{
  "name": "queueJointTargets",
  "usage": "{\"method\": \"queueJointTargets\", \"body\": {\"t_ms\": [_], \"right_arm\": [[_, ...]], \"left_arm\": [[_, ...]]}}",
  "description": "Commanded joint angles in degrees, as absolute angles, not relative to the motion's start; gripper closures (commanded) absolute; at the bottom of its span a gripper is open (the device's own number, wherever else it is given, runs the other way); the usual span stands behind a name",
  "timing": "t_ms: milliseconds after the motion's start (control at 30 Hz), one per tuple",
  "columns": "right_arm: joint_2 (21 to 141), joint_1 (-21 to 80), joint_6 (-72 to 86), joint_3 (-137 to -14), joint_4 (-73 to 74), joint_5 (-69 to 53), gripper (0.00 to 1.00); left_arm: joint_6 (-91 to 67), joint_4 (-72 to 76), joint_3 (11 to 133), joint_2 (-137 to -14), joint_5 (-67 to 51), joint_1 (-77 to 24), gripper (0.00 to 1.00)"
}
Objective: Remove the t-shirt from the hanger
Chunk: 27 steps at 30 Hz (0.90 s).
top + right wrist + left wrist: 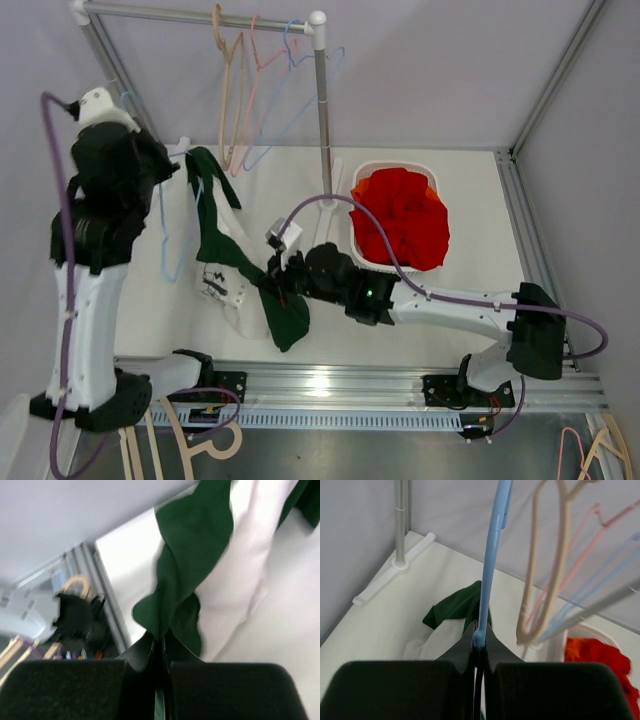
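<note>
Left arm stands tall, left gripper (479, 645) clamped on light blue plastic hanger (492, 555); right arm stretches low, right gripper (161, 647) pinching green-and-white t-shirt (192, 540)

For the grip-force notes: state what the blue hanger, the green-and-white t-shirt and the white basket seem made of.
Blue hanger: probably plastic, smooth, faintly glossy; a thin rounded bar of even colour.
T-shirt: soft knit cloth, perhaps cotton, matte; it drapes in loose folds.
White basket: seemingly moulded plastic, smooth; thin stiff rim, details too small to confirm.
</note>
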State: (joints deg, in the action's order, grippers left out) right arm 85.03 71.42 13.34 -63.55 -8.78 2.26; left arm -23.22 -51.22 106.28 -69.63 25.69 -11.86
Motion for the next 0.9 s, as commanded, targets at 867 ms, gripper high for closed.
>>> {"method": "queueJointTargets", "body": {"t_ms": [867], "right_arm": [[58.80,60.30,5.04,-81.44,16.61,20.37,1.00]], "left_arm": [[-22.75,-49.75,98.61,-58.27,-2.81,2.20,0.99]]}}
